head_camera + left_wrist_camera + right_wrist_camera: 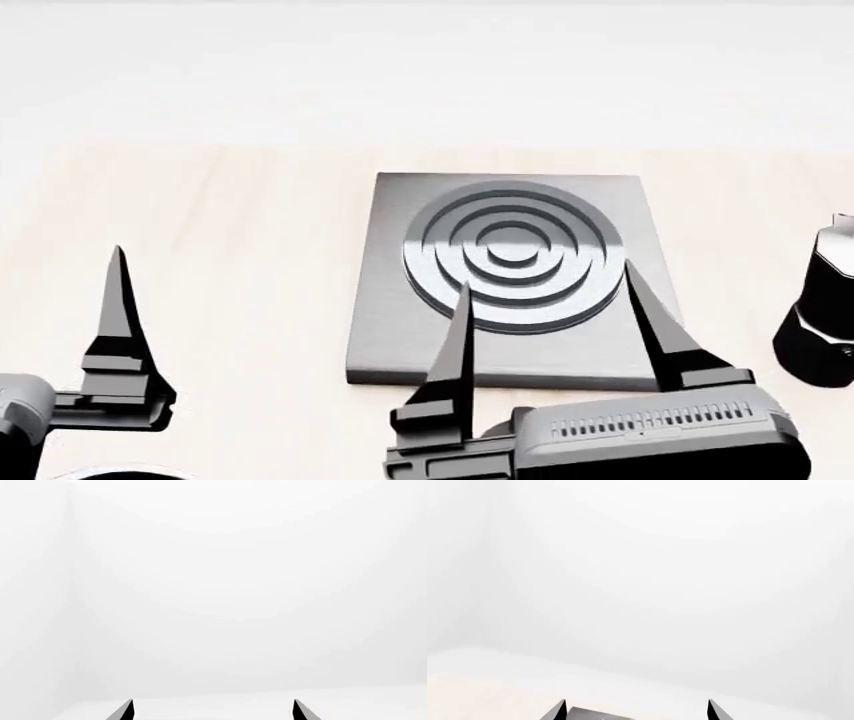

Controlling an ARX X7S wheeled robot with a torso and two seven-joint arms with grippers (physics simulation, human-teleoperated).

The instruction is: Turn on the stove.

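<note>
When taken from the head camera, shows the stove lying flat on the pale wooden surface, near the middle and slightly toward the right arm's side. Reads as a square slab of brushed grey metal with raised concentric rings set toward its far edge. Cannot make out any knob from these views. Finds the right gripper at the stove's near edge, its grey body low in the picture and its two dark tapered fingers pointing away from the robot, spread wide, holding nothing, with their tips overlapping the near part of the rings. Cannot tell from this angle whether those tips touch the metal or hang above it. Places the left gripper well apart from the stove, over bare surface on the left side, with only one upright finger showing from the head. Confirms through the left wrist camera two dark fingertips standing wide apart, nothing between them, in front of plain white wall. Repeats much the same through the right wrist camera: two tips set wide, a sliver of grey stove between them, a strip of pale surface to one side, white wall beyond. Catches a black faceted moka pot at the right edge of the head view, beside the stove but clear of it.
</note>
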